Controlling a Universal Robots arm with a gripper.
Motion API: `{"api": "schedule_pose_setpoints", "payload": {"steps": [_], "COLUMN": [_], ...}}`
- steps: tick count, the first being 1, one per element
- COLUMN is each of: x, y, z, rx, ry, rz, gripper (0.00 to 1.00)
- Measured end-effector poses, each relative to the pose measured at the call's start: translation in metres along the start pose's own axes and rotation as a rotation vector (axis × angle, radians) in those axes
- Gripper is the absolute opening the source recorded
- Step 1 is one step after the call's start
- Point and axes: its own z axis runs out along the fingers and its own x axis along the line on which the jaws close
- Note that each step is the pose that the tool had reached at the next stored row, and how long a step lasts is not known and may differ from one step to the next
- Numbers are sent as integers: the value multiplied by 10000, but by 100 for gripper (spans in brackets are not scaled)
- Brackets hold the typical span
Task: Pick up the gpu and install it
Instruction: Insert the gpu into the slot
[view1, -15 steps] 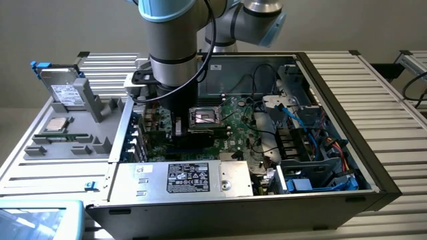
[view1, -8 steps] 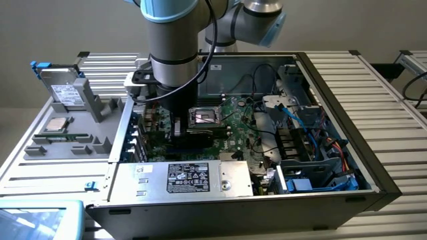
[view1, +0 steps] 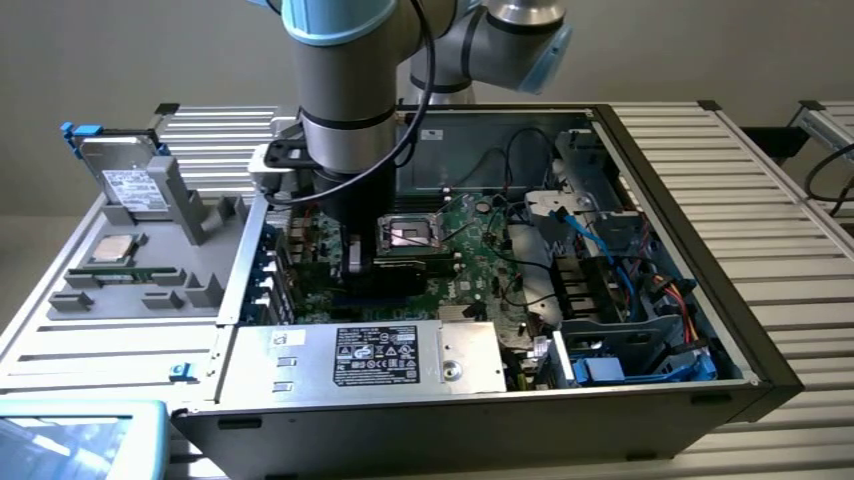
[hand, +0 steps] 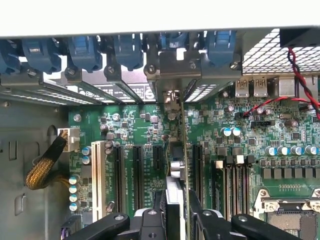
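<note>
The arm (view1: 347, 90) reaches down from above into the open computer case (view1: 747, 330), which lies on its side; its gripper (view1: 356, 262) hangs low over the motherboard (view1: 467, 250), just beside the CPU socket (view1: 411, 235) on the exterior view's left of it, and what sits between the jaws is too dark to make out from this angle; the power supply (view1: 387, 355) with its label fills the near corner of the case, and blue cables (view1: 601, 235) run along the exterior view's right; outside the case, on the exterior view's left, a grey tray (view1: 207, 215) holds a hard drive (view1: 130, 185) standing at its far end, with a processor chip (view1: 114, 250) and a RAM stick (view1: 134, 272) lying nearer. In the wrist view the two black fingers (hand: 150, 222) stand one on each side of the gpu (hand: 175, 167) and are clamped on it; the card is seen edge-on, upright, running away from the gripper toward the rear wall of the case; its silver bracket (hand: 171, 97) reaches the row of rear openings, beneath the blue latches (hand: 127, 50); the card stands over the board between two black slots (hand: 137, 172), with a white slot (hand: 98, 175) farther off on one side and the memory slots (hand: 231, 185) on the other; whether its lower edge is seated in a slot cannot be told; a yellow-sleeved cable (hand: 45, 165) plugs in at the board's edge, and a red and black wire (hand: 300, 70) crosses the opposite corner.
</note>
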Motion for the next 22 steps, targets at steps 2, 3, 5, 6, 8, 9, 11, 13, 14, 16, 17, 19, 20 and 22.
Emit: {"api": "schedule_pose_setpoints", "payload": {"steps": [2,3,5,6,8,9,11,13,14,16,17,19,20,22], "x": [0,0,0,0,0,3,10,12,14,14,14,15,15,15], "y": [-3,-3,-4,-4,-4,-4,-4,-4,-4,-4,-4,-4,-4,-4], "z": [0,0,0,0,0,0,0,0,0,1,2,3,6,14], "rx": [1,1,1,1,0,-1,-3,-6,-6,-12,-13,-14,-14,-15], "ry": [-2,-2,-3,-2,-6,-25,-95,-140,-149,-151,-151,-148,-149,-147], "rz": [1,1,0,0,-1,-2,-3,-3,-3,-3,-3,-3,-3,-4], "gripper": [29,29,29,29,29,29,29,29,29,29,29,29,29,29]}}
